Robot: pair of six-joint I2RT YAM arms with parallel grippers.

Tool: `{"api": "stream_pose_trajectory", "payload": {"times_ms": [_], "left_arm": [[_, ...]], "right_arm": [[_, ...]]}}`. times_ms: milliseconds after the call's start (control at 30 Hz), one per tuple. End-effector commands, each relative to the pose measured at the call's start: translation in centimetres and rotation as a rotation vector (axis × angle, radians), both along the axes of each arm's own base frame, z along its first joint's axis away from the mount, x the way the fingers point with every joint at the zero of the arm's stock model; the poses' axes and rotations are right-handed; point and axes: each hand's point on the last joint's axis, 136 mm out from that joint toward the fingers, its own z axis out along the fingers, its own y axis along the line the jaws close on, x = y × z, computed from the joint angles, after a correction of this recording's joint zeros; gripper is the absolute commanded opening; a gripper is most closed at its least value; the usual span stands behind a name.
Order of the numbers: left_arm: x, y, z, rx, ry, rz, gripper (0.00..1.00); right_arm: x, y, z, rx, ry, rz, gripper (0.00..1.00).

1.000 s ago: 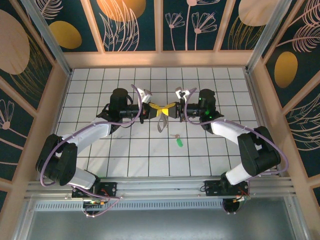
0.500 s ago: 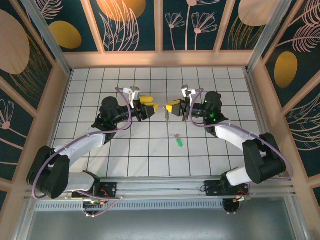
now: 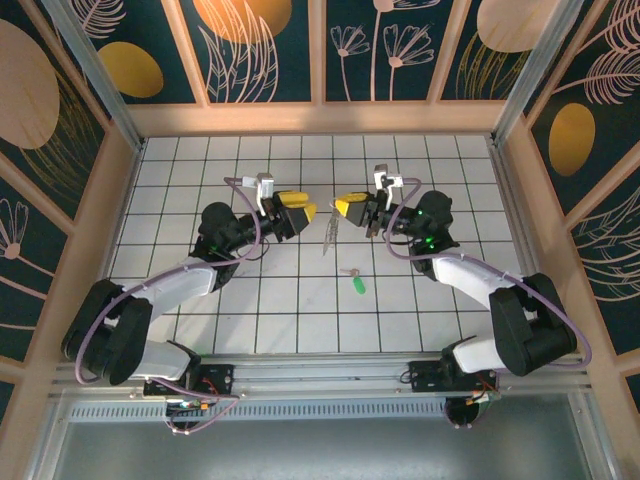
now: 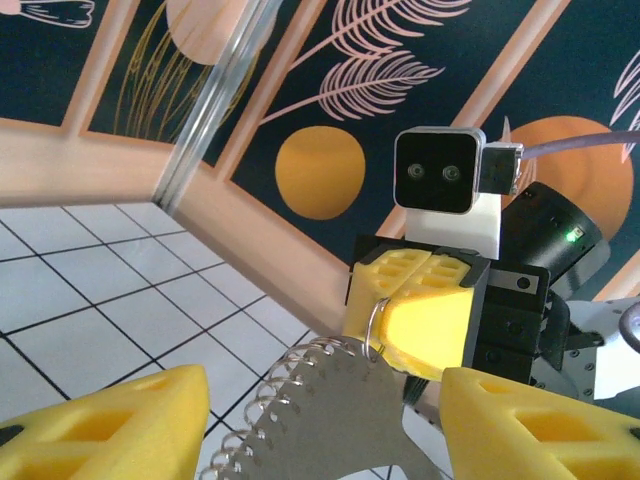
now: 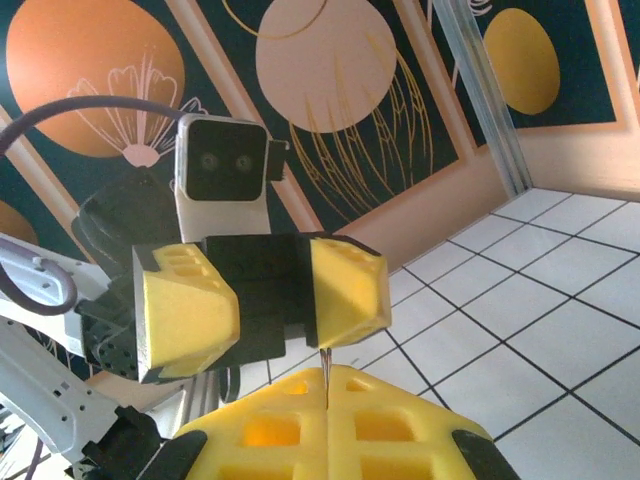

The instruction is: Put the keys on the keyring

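The keyring point(image 3: 328, 236) is a flat silvery-grey piece with small wire loops along its rim, and it dangles above the tiles. My right gripper point(image 3: 341, 208) is shut on its top edge. In the left wrist view the keyring point(image 4: 330, 420) hangs by a small ring from the right gripper's point(image 4: 412, 310) closed yellow pads. My left gripper point(image 3: 307, 212) stands open just left of the keyring, its pads on either side of it without touching. The right wrist view shows a thin metal edge point(image 5: 326, 362) pinched in the right gripper point(image 5: 326, 405), with the open left gripper point(image 5: 270, 300) facing it. The keys point(image 3: 356, 282), green-tagged, lie on the floor.
White tiled floor point(image 3: 250, 310) is ringed by a beige rim and patterned walls point(image 3: 320, 50). Both arms reach in from the near edge and meet at mid-table. The green-tagged key lies about one tile nearer than the grippers.
The grippers were pressed together a second ago. They have drawn apart, the left gripper has opened, and the keyring now hangs from the right gripper alone.
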Motion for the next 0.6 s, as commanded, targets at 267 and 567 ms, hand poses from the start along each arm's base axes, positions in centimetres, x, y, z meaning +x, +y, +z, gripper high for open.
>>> {"api": "stream_pose_trajectory", "payload": {"times_ms": [267,567], "left_arm": [[-1.4,-0.5,1.4,-0.073,-0.031,-0.085,0.59],[-1.5,-1.3,1.3,-0.072,-0.031,-0.111,0.54]], "right_arm": [[-0.7,1.0,2.2,0.067,-0.058,0.020,0.00],[-0.8,1.9,2.3,0.068,-0.058,0.043,0.00]]}}
